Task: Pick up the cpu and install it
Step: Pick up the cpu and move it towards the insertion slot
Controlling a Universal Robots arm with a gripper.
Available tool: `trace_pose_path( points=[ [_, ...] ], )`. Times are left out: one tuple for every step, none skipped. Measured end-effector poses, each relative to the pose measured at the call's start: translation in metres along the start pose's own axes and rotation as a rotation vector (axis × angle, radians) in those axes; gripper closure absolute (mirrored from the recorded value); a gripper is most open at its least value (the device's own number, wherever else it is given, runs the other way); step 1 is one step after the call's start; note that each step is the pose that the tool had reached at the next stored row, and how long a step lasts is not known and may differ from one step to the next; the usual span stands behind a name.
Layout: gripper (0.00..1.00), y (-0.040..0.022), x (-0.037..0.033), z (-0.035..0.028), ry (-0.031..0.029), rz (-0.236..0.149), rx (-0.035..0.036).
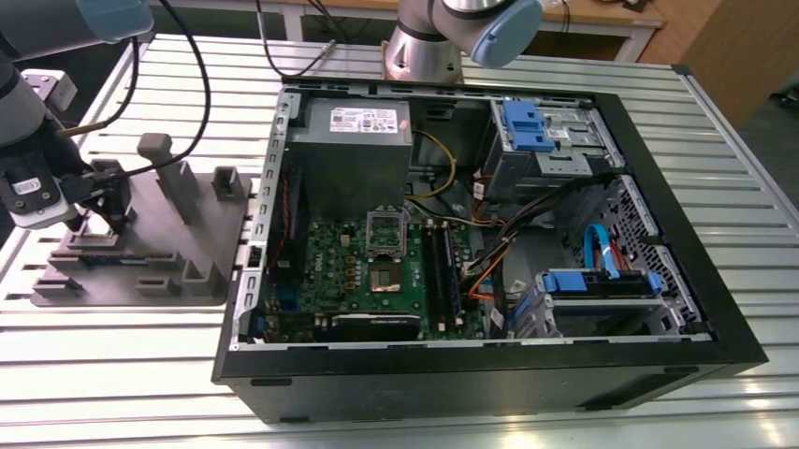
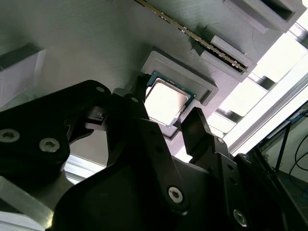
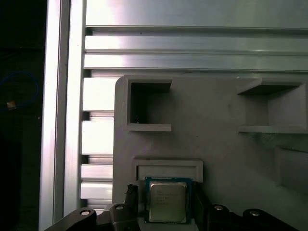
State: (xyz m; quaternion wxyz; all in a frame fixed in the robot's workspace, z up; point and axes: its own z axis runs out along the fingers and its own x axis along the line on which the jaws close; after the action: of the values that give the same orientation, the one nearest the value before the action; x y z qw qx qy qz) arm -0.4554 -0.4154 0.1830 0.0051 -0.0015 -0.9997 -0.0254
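On the slatted table [image 1: 125, 374] an open PC case [image 1: 500, 379] stands beside a grey holder [image 1: 200, 234]. The gripper [image 2: 167, 107] hangs over the holder's edge at the exterior view's left. Its 2 fingers [image 2: 198, 130] are spread either side of the cpu [image 3: 166, 201], which lies flat in a shallow recess. Whether they touch it is unclear.

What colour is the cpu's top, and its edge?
Silvery-grey metal top with a blue edge; the cpu shows best in the first wrist view.
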Motion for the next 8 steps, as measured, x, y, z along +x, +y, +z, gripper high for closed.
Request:
trace_pose_path(
  points=[
    [0.44, 0.0000, 0.0000, -0.0001, 0.0000, 0.000, 0.0000],
    [0.44, 0.0000, 0.0000, -0.0002, 0.0001, 0.000, 0.0000],
    [0.44, 0.0000, 0.0000, -0.0002, 0.0000, 0.000, 0.0000],
    [0.45, 0.0000, 0.0000, -0.0002, 0.0000, 0.000, 0.0000],
    [0.45, 0.0000, 0.0000, -0.0003, 0.0000, 0.000, 0.0000],
    [0.53, 0.0000, 0.0000, -0.0003, 0.0000, 0.000, 0.0000],
    [0.53, 0.0000, 0.0000, -0.0003, 0.0000, 0.000, 0.0000],
    [0.53, 0.0000, 0.0000, -0.0004, 0.0000, 0.000, 0.0000]
  ],
)
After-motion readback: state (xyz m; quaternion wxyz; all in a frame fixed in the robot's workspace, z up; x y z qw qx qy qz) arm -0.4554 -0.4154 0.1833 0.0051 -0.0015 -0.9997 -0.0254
